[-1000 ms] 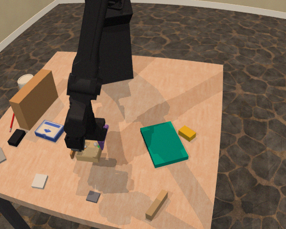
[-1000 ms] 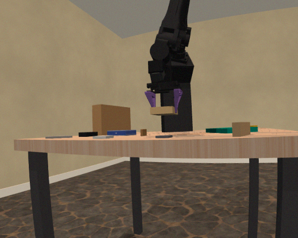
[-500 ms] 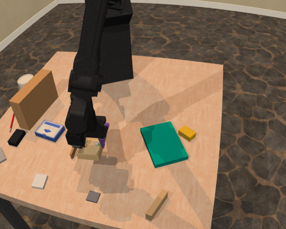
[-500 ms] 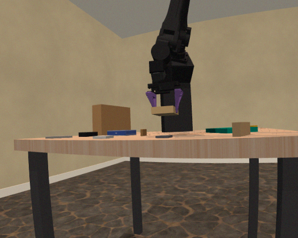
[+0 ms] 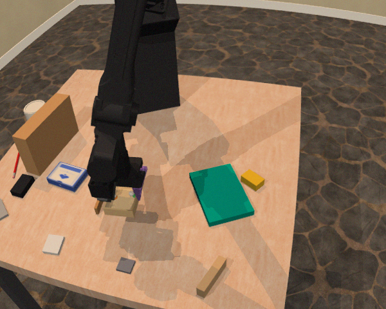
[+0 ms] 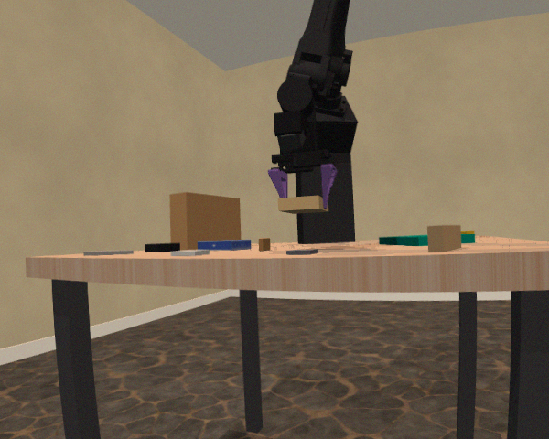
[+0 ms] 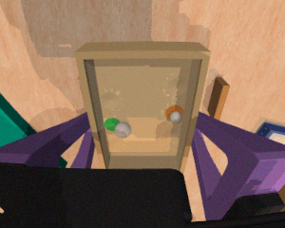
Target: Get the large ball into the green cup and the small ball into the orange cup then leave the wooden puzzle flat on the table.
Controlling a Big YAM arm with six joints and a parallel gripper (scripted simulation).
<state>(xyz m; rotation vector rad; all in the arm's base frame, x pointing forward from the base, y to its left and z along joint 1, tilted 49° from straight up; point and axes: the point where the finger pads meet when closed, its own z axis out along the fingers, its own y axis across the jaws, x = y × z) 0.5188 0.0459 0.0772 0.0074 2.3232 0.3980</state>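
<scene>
My gripper (image 5: 125,194) (image 6: 305,196) (image 7: 142,115), with purple fingers, is shut on the wooden puzzle (image 5: 121,206) (image 6: 302,204) (image 7: 142,91) and holds it by its two sides, well above the table (image 5: 253,116) (image 6: 284,272), about level. In the wrist view the large grey ball (image 7: 123,129) lies against the green cup (image 7: 110,123), overlapping its right edge. The small ball (image 7: 176,117) sits inside the orange cup (image 7: 175,110). Both cups lie about midway along the tray.
A small wooden block (image 5: 98,206) stands just left of the puzzle, with a blue box (image 5: 67,176), brown box (image 5: 45,132) and black block (image 5: 22,185) further left. A green book (image 5: 221,194) and yellow block (image 5: 252,179) lie right. A grey tile (image 5: 125,264) and tan block (image 5: 211,275) lie in front.
</scene>
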